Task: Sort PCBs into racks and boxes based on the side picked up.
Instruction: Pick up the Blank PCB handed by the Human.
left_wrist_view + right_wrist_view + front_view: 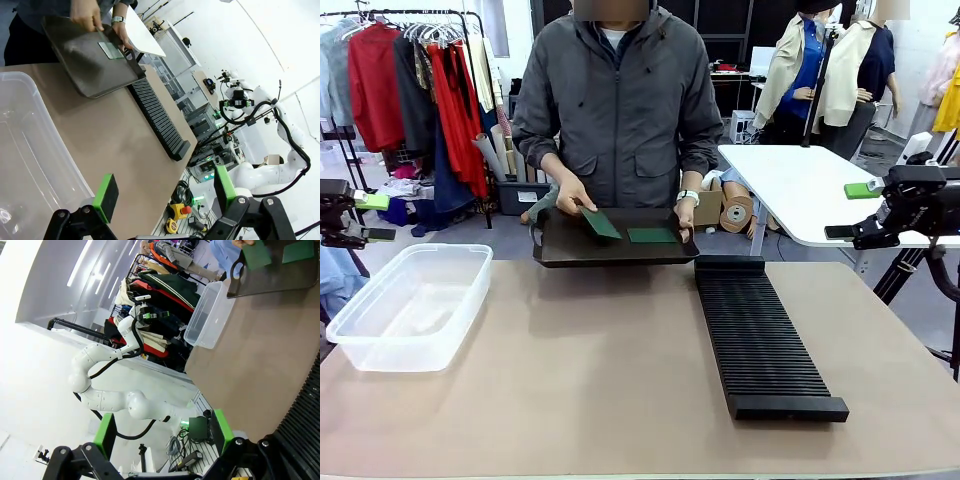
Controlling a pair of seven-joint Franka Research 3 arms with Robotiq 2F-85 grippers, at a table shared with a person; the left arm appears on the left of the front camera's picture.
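Two green PCBs are on a smooth black tray (560, 255) at the far edge. The person's hand tilts one PCB (600, 223) up; the other PCB (651, 236) lies flat. The long black ribbed rack (760, 340) lies right of centre, and the clear box (410, 305) stands at the left, nothing visible inside. My left gripper (365, 217) hovers open off the table's left side, far from the tray. My right gripper (855, 211) hovers open off the right side. In the wrist views the left gripper (165, 192) and the right gripper (162, 432) have nothing between their pads.
The person stands at the far side with one hand on the tray (90, 70) and the other on the tilted PCB. A white table (800, 185) is behind at the right and a clothes rail (410, 80) at the back left. Bare tabletop (590, 370) lies between box and rack.
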